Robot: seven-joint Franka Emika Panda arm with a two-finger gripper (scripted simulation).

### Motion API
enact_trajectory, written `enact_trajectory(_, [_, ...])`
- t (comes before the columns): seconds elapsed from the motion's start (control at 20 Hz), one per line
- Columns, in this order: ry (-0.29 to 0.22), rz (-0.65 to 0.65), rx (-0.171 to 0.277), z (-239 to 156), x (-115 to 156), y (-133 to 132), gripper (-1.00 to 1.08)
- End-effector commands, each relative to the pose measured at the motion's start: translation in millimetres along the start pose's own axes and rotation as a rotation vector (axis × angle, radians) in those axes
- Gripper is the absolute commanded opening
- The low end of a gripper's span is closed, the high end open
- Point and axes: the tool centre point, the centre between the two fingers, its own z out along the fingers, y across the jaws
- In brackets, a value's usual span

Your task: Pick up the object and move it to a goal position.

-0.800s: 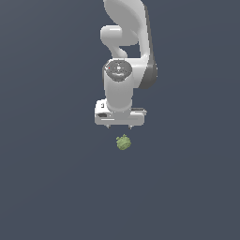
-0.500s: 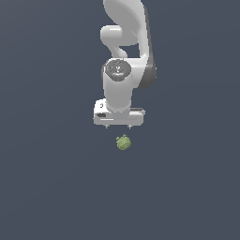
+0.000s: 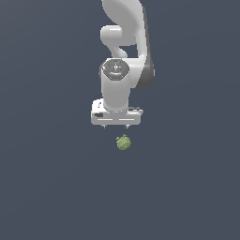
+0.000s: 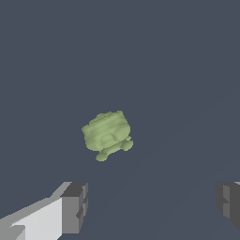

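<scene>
Wrist view first, because it is closest: you see the two grey finger pads (image 4: 75,206) of your white gripper (image 4: 150,206) at the edge of the picture, far apart from each other. So the jaws are spread wide and hold nothing. Between and past them lies the small bumpy light-green lump with a leafy end (image 4: 107,133), resting on the flat dark grey worktop (image 4: 187,70). The pads do not touch it.

Now look farther out, at the exterior view. Your white robot arm (image 3: 123,56) hangs straight down, with the gripper (image 3: 116,125) just above the green lump (image 3: 123,142). The lump sits a little toward the exterior view's right of the gripper's middle.

What has changed? Almost nothing. Compared with a moment ago, the arm and the lump are in nearly the same spots. So the pick-up has not started yet; you probably need to line up and go down next.

The wrist view shows you the open pads, which the exterior view shows only as small tips. The exterior view shows the gap between gripper and lump. No goal mark shows in either view.
</scene>
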Motion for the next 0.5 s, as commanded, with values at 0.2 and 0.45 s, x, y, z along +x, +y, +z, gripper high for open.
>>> enact_trajectory(0.2, [0.002,0.043,0.003,2.5,1.0,-2.0,1.0])
enact_trajectory(0.45, [0.006,0.115,0.007,6.7,2.7,-4.9,1.0])
